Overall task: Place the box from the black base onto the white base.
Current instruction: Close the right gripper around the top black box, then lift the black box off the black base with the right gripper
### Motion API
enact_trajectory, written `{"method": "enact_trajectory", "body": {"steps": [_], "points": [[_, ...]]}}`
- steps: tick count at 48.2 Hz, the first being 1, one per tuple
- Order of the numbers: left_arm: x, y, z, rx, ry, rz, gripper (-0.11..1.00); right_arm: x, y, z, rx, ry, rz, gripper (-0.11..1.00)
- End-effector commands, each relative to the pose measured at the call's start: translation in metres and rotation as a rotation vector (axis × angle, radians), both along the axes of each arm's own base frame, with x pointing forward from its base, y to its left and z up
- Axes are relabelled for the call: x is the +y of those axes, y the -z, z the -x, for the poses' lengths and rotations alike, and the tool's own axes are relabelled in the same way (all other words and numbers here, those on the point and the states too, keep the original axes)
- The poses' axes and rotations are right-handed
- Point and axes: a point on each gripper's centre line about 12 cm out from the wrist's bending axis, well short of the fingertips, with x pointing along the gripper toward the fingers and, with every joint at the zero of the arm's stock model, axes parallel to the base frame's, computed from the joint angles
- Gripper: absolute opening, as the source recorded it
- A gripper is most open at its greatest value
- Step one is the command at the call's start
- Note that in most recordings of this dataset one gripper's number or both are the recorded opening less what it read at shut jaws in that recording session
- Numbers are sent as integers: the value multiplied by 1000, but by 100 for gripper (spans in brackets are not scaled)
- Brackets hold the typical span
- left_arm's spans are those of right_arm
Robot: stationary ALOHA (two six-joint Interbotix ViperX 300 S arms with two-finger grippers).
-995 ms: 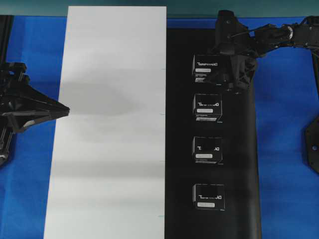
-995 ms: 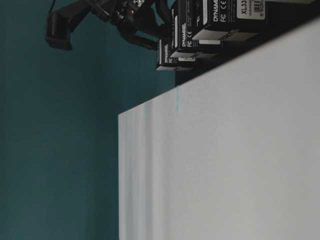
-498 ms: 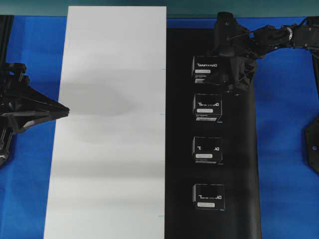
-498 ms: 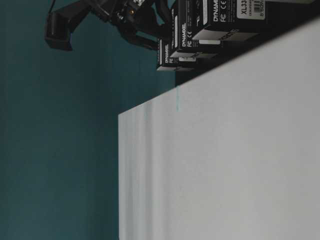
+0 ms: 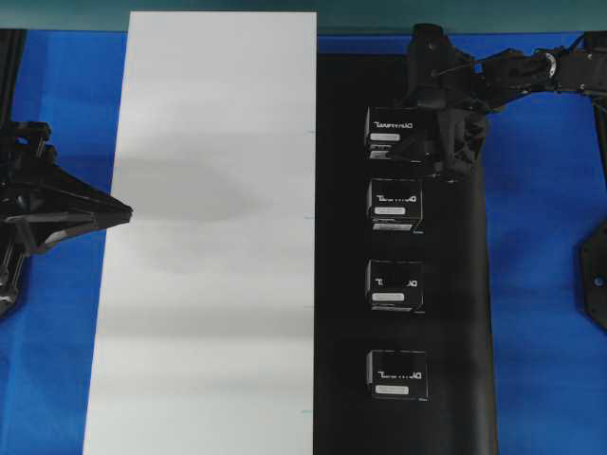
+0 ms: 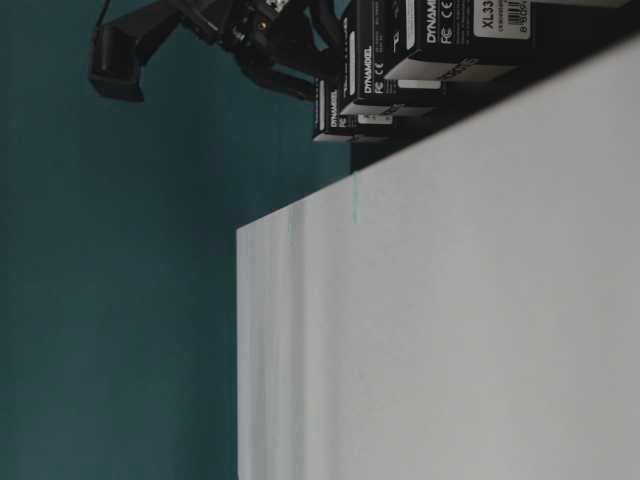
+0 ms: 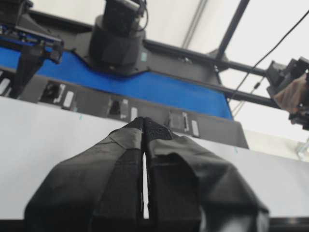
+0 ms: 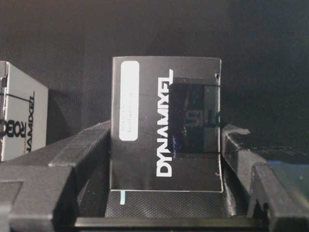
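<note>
Right wrist camera looks straight down onto the box (image 8: 166,125), a small black carton with white lettering and a white label, lying between the two fingers of the right gripper (image 8: 166,159). The pads sit against or just off its two side faces; from here I cannot tell whether they are pressing yet. From overhead, it is the farthest of four alike cartons in a row on the black base (image 5: 455,284), and the white base (image 5: 209,237) lies bare alongside, touching it.

It looks to me like light, stiff cardboard with a smooth printed skin, so I would expect it to lift easily but slide if pinched weakly, and dent if squeezed hard. The flat opposite sides, about midway along, seem the sensible place to hold.

The left gripper (image 7: 144,126) rests over the white board's outer edge, its fingers pressed together, holding nothing.
</note>
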Motion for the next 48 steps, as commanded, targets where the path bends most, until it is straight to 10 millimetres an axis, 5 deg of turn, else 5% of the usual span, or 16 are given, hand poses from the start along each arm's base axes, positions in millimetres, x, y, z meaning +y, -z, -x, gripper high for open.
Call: {"method": "enact_trajectory", "body": {"steps": [1, 48], "points": [[0, -5, -1, -14, 2, 0, 0, 4, -8, -3, -20, -10, 2, 62], [0, -4, 0, -12, -1, 2, 0, 2, -101, -17, -131, -56, -37, 62]]}}
